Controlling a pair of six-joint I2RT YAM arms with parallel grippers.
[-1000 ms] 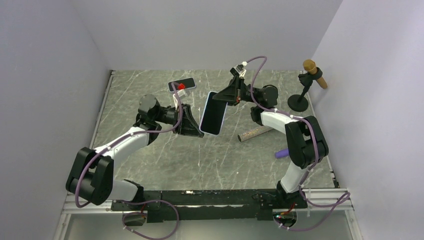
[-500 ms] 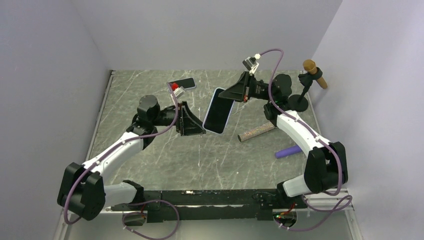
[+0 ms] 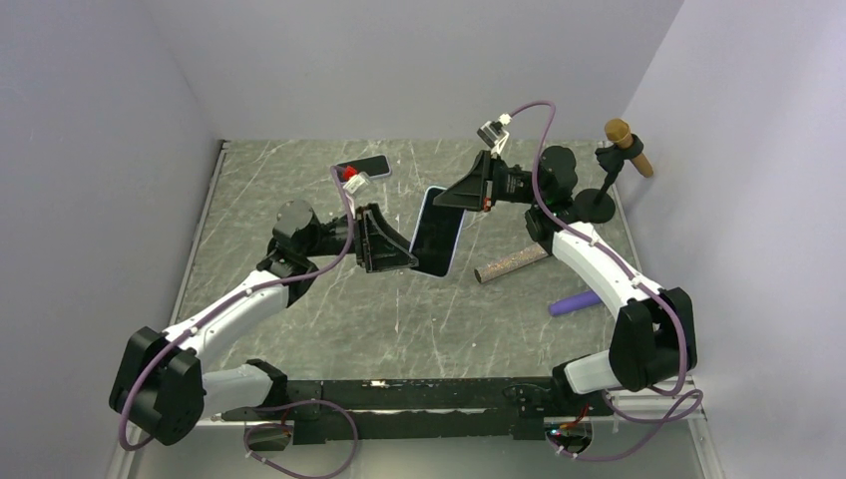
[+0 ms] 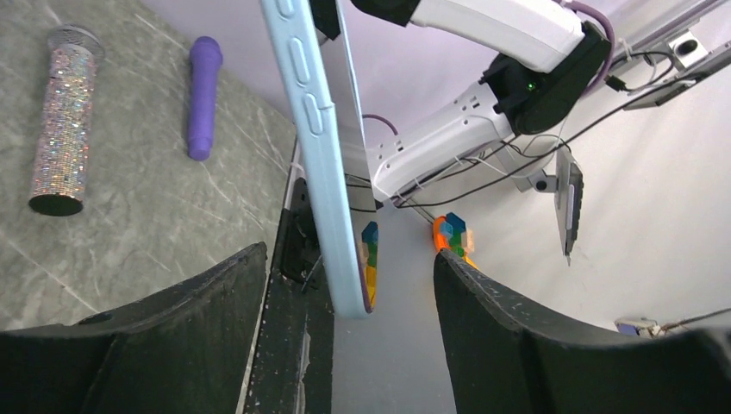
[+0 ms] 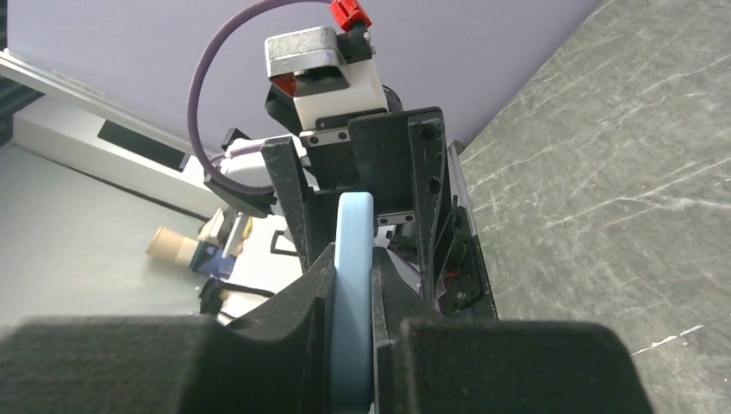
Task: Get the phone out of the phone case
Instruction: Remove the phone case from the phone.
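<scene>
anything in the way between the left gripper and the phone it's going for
Nothing visible. The left gripper is open with its fingers either side of the cased phone's lower end, only air between; the right gripper clamps the other end.

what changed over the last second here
The right claw carried the cased phone slightly to the right and is still shut on its upper end. The left claw edged right after it and straddles its lower end, open. The glitter tube, purple stick and spare phone did not move.
</scene>
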